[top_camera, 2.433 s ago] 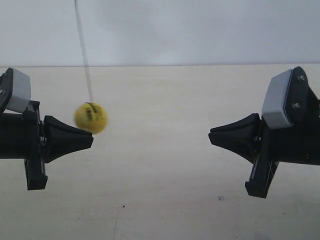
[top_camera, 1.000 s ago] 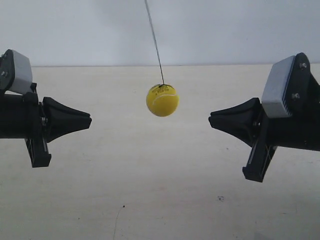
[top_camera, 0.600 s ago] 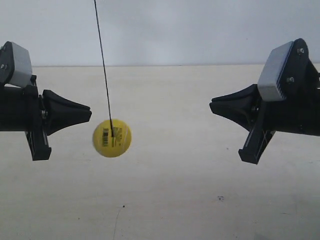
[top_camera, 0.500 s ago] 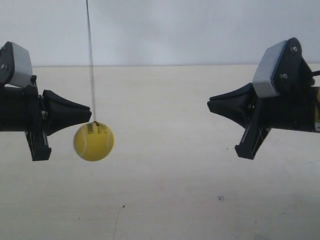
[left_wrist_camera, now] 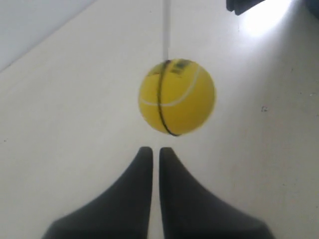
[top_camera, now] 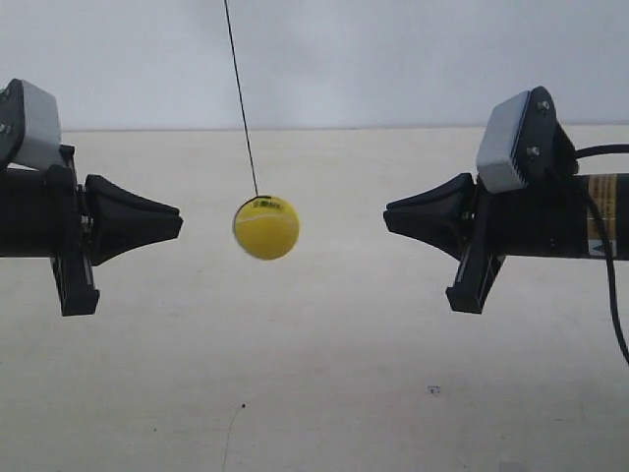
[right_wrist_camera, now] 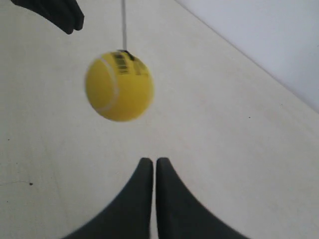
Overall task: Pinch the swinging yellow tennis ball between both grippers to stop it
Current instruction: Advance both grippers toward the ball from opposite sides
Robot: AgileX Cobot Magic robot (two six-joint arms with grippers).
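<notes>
The yellow tennis ball (top_camera: 266, 227) is being hung by its string (top_camera: 242, 98) above the desk (top_camera: 314, 393), between left gripper (left_wrist_camera: 155, 149) and right gripper (right_wrist_camera: 154, 160) (both being held closed, empty), touching neither.

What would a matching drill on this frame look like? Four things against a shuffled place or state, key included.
Things:
1. small fuzzy yellow tennis ball
2. thin black string
3. grey-white box on the arm at the exterior view's right
4. black tapered left gripper

States:
A. fingers closed together, holding nothing
B. runs up out of the frame
C. hanging in mid-air, slightly blurred
D. mounted on top, tilted

Pairs: 1-C, 2-B, 3-D, 4-A
</notes>
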